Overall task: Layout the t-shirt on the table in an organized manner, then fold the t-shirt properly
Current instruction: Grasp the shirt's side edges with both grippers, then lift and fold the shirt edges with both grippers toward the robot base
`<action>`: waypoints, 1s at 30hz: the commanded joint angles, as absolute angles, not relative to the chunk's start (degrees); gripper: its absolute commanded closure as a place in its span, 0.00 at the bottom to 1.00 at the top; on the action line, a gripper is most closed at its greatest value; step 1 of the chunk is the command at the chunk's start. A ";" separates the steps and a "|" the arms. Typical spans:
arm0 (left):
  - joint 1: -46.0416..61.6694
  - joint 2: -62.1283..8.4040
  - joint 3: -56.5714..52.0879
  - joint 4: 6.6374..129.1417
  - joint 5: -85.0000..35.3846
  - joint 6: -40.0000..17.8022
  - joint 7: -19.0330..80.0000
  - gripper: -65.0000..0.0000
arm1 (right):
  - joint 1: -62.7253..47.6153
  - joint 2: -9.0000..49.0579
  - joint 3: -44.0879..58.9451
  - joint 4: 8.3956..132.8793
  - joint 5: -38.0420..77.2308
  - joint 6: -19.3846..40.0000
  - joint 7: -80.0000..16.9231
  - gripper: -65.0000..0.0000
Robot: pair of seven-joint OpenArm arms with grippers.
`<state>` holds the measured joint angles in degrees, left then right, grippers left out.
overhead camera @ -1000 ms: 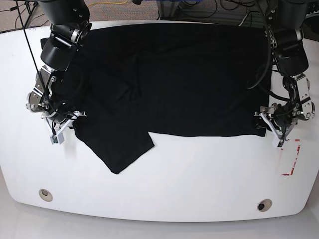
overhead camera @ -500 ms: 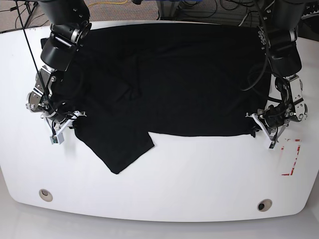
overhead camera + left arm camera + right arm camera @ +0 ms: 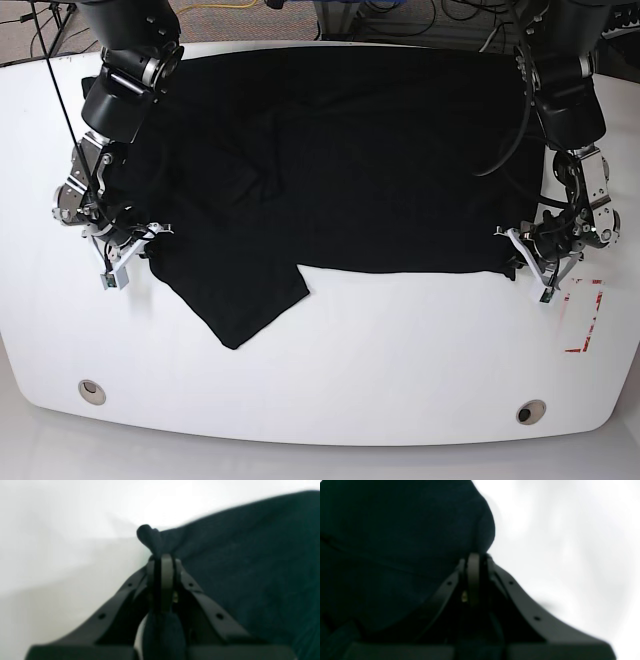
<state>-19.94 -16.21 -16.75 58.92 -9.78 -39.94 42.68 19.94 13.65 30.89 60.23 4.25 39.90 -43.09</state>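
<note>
A glossy white worktop [image 3: 400, 340] with rounded corners is seen from above, with two small round holes near its front edge and one red-and-white tape rectangle [image 3: 587, 318] by its right edge. One black t-shirt [image 3: 340, 160] is spread across the far half, matte and unprinted, one sleeve angled toward the front edge. Two arms are counted. The left hand [image 3: 530, 262] is clamped on the t-shirt's hem corner; the right hand [image 3: 128, 258] is pinched on its opposite edge.
</note>
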 commanded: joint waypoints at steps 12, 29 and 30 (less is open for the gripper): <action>-16.84 -15.60 -16.92 73.80 -10.59 -40.00 41.80 1.00 | 21.49 14.73 30.99 65.63 4.88 40.00 -42.15 1.00; -8.57 -15.78 -17.19 90.68 -10.68 -40.00 41.80 1.00 | 16.40 14.64 30.99 88.57 5.41 40.00 -54.46 1.00; -8.22 -15.78 -17.19 91.12 -10.68 -40.00 41.80 1.00 | 16.13 14.64 30.99 89.63 5.41 40.00 -54.81 1.00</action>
<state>-7.68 -14.83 -16.84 88.88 -10.20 -40.18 42.81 15.64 13.65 30.76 86.24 4.95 40.18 -54.85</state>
